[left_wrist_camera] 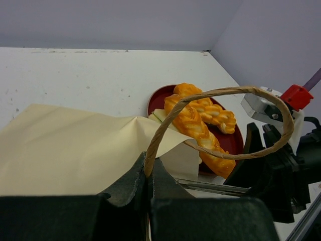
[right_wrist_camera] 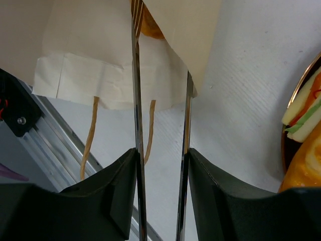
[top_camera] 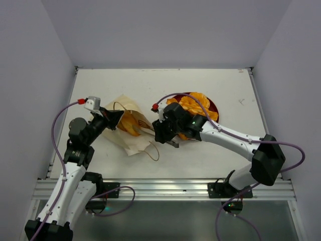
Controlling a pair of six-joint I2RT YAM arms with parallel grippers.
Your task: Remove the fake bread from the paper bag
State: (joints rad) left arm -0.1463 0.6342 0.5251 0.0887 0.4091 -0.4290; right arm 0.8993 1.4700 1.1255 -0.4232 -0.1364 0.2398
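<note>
Top external view: a paper bag [top_camera: 129,144] lies on its side on a white table [top_camera: 125,85], its mouth turned toward a red plate [top_camera: 214,108]. The left gripper [left_wrist_camera: 149,168] is pressed together on the bag's upper lip at the root of a loop handle [left_wrist_camera: 220,91], lifting the mouth open. The right gripper [right_wrist_camera: 161,65] holds metal tongs, their two thin blades slightly spread and pinching nothing. One blade sits at the mouth beside an orange piece of fake bread [right_wrist_camera: 151,27] inside the bag.

To do this step well, the left claw should hold the lip high and steady. The tongs' blades should slide either side of the piece and close on it alone, not on paper or handle. They should then draw straight out toward the plate.

Counts: one bag, two loop handles, one plate. At least one piece shows inside the bag. The plate holds perhaps three or four pieces, among them a braided loaf [left_wrist_camera: 193,125] and a sandwich [right_wrist_camera: 301,118]. They overlap, so that number is uncertain.
</note>
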